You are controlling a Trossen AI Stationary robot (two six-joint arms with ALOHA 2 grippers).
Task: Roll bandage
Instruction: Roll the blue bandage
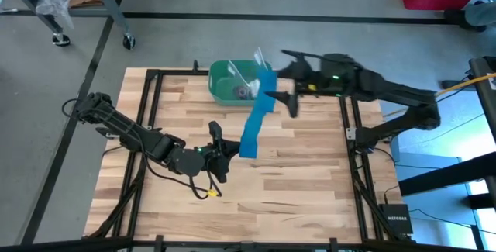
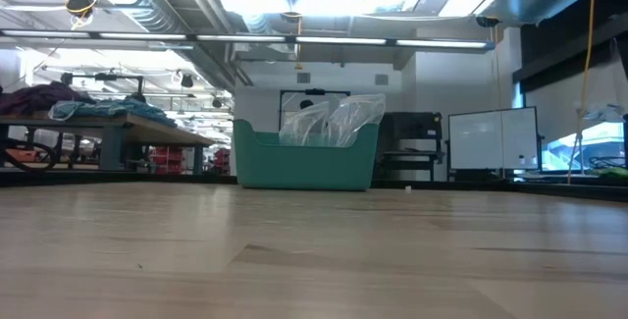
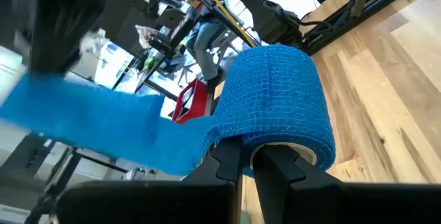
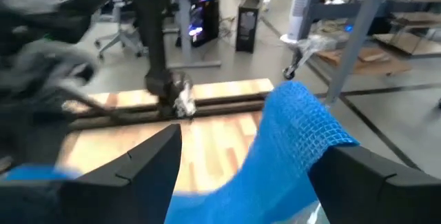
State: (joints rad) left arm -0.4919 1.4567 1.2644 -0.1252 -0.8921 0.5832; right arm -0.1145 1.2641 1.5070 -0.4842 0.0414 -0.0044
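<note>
bandage [image 1: 255, 120] strung in the air over mid-table, a blue band running from a roll [image 3: 275, 103] at the left gripper [image 1: 223, 153] up to the right gripper [image 1: 288, 97] beside the green bin [image 1: 225, 77]. roll partly wound, sitting on the left fingers [image 3: 293, 176], which look closed into its core (hold seen only from the left wrist view). free end draped between the right fingers [image 4: 148, 162], which stand wide apart; no clear pinch on the cloth there, so cannot tell whether held or merely resting across.

table [image 1: 302, 198] below, wood, bare under the strip. bin at the far edge with clear plastic [image 2: 334, 118] sticking out of it. neither arm visible from the low view.

risks from here, as a guess: slack in the band if the right end slips off those open fingers, giving loose, crooked turns on the roll. twist in the strip, since the band already hangs edge-on partway along. roll popping off the left fingers if tension pulls sideways. right arm brushing the bin or its plastic, being just beside it.
</note>
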